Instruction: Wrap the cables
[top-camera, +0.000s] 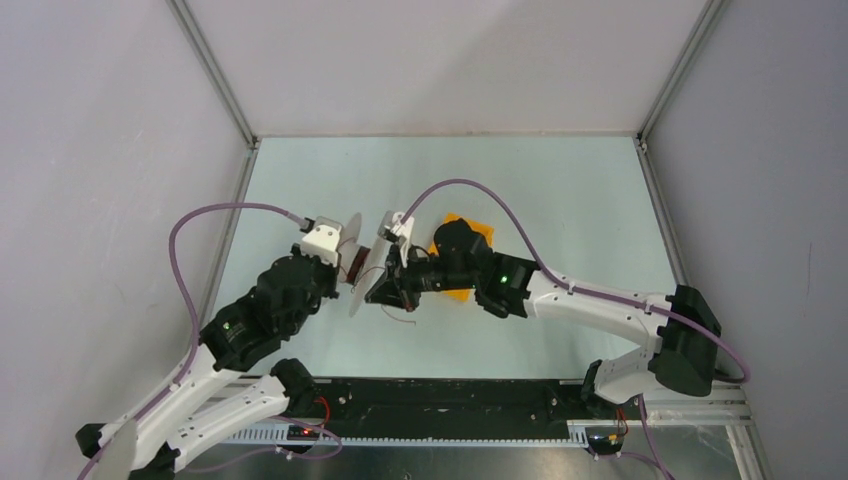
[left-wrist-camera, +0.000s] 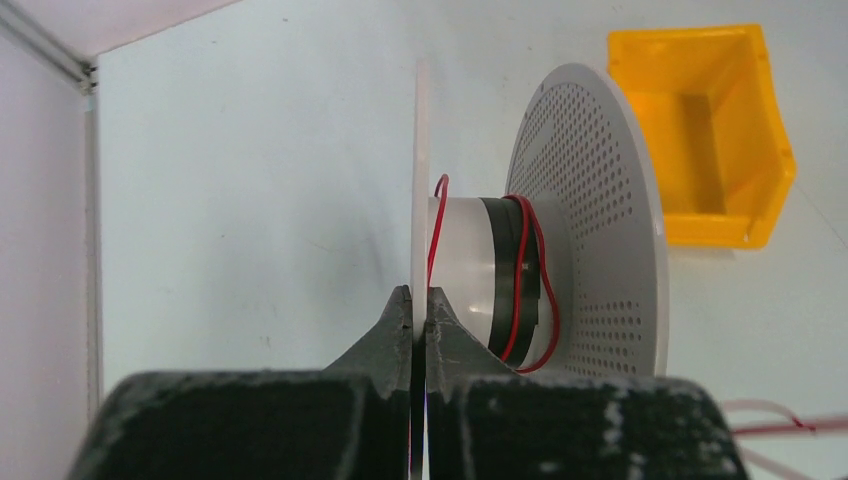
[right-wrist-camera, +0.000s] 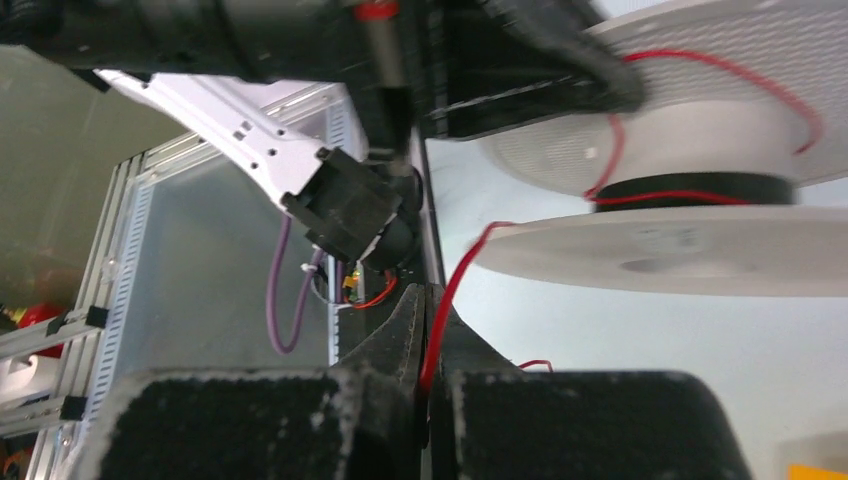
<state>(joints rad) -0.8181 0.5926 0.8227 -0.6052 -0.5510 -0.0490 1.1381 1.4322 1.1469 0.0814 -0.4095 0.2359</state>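
**Ana:** What can go wrong from here?

**Ben:** Mostly tension. The cable (right-wrist-camera: 462, 262) is hair-thin, and the right hand (right-wrist-camera: 427, 305) has its fingers pressed together on it just beside the spool (left-wrist-camera: 600, 200). If the pull is too hard, I think it snaps or slides out of the pinch. If it is too soft, the turns go slack and fall off the hub (left-wrist-camera: 460, 270).

**Ana:** And the other side?

**Ben:** The left hand (left-wrist-camera: 419, 300) pinches a dotted flange by its rim, a thin edge-on grip. A sideways tug from the cable could twist the spool out of that grip.

**Ana:** Anything else?

**Ben:** One loop sits apart from the others, right against the pinched flange. It might slip over the rim or catch on the left fingers.

**Ana:** How does the cable look now?

**Ben:** It is red and very fine. Only a few loose turns lie over the black band (left-wrist-camera: 497, 270) on the hub, and they are not packed side by side. A free end hangs in the air from the right hand.

**Ana:** Where is it all?

**Ben:** It is around the middle of the bench, between the two hands, with the yellow bin (left-wrist-camera: 700, 130) just to the right. The spool does not touch the bench.
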